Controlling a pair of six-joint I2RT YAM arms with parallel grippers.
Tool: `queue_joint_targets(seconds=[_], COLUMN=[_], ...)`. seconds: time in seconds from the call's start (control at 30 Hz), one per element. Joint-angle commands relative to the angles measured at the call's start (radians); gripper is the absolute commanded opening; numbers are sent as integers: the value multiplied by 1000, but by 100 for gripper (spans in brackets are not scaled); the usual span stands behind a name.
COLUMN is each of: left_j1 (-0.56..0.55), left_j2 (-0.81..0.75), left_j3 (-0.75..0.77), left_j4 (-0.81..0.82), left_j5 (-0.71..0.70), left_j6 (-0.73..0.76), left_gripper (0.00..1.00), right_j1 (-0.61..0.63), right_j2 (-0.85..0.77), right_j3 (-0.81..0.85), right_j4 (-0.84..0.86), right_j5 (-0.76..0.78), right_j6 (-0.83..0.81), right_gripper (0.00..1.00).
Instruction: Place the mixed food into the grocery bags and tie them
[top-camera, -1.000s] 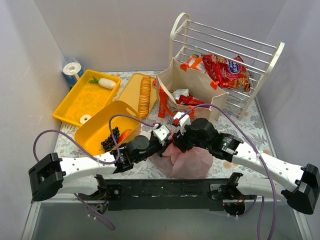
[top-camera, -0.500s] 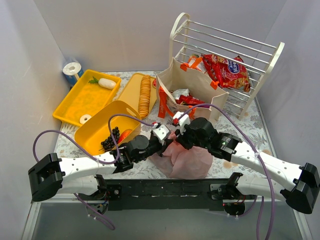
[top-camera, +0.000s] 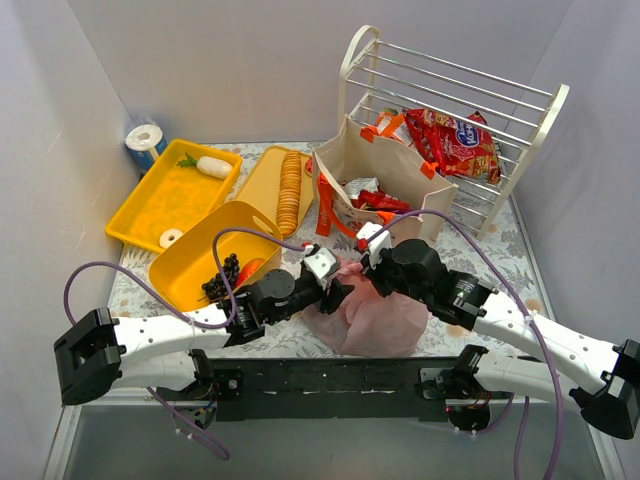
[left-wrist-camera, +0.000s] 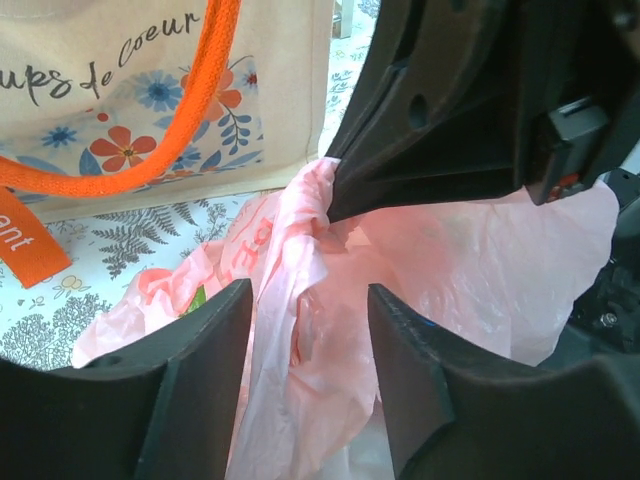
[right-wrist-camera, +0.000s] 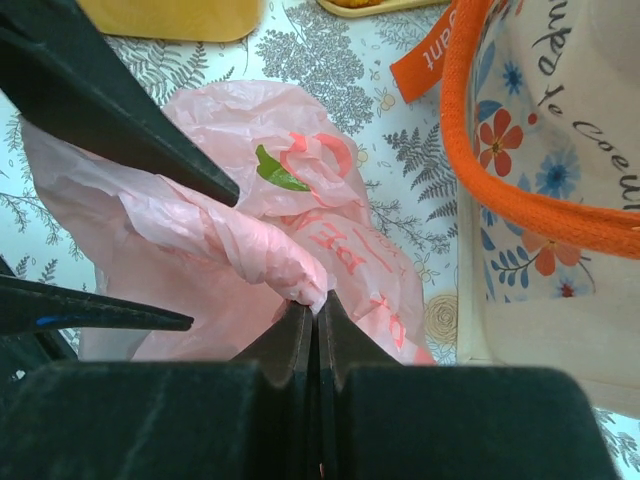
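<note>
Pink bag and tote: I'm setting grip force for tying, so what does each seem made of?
Pink bag: probably thin plastic film, translucent and faintly glossy, bunching into fine wrinkles where the right fingers pinch it. Tote: looks like matte beige woven cloth with printed flowers, its walls standing flat; the orange handle seems thick cord.

End effectors: L (left-wrist-camera: 308, 305) spread, R (right-wrist-camera: 315, 308) clamped.

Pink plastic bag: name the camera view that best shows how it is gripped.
Right wrist view: the right gripper is shut on a twisted strand of the pink plastic bag, seen close. Left wrist view shows a strand between the fingers of the open left gripper. Top view shows the bag partly hidden beneath both grippers.
</note>
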Motion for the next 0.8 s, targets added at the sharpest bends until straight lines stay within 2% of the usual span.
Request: queue_joint_targets(seconds=[0.0, 0.2, 0.37, 0.47, 0.57, 0.7, 0.77], left_j1=[7, 13, 20, 22, 25, 26, 25], left_j2=[22, 76, 126, 145, 154, 168, 178], left_j3=[63, 97, 115, 118, 112, 106, 104], left_j4=[28, 70, 93, 94, 114, 148, 162], left_j5=[-2, -19, 6, 22, 24, 13, 7], left_j6=[26, 45, 58, 58, 57, 57, 57], left_gripper=[51, 55, 53, 47, 45, 35, 22], right_j1=[-3, -3, -3, -3, -3, -3, -3], right_j2=[-42, -65, -77, -86, -95, -95, -95], right_j3=[-4, -8, -4, 1, 1, 5, 8], right_j4=[38, 29, 24, 23, 18, 21, 23], right_j5=[11, 0, -26, -38, -44, -67, -84], right_j6=[-45, -59, -61, -61, -59, -47, -38], right_gripper=[1, 1, 1, 1, 1, 1, 1])
